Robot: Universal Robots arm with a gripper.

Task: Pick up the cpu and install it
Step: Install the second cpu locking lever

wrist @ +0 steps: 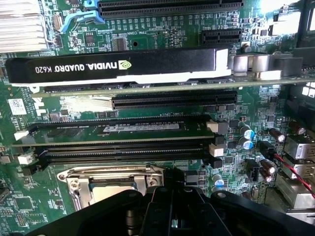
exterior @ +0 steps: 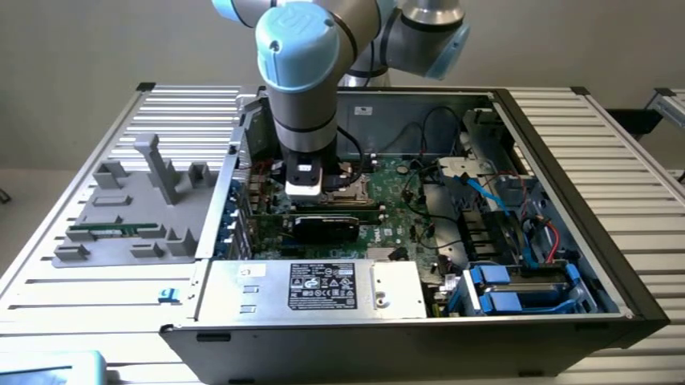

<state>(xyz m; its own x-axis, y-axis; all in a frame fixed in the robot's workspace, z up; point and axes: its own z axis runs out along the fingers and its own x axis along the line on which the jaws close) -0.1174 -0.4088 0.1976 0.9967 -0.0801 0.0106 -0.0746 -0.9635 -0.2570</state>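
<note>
The cpu shows as a pale beige flat surface inside the metal frame of the socket on the green motherboard, partly hidden by my gripper. My gripper is a black body low over the board at the socket's edge, its fingers shut. I cannot tell whether it touches the cpu. In the exterior view the gripper reaches down into the open computer case, just behind the black graphics card.
A graphics card stands in its slot, and a memory stick sits beside the socket. Cables and blue drive bays fill the exterior view's right of the case, with the power supply in front. A grey fixture lies outside on the exterior view's left.
</note>
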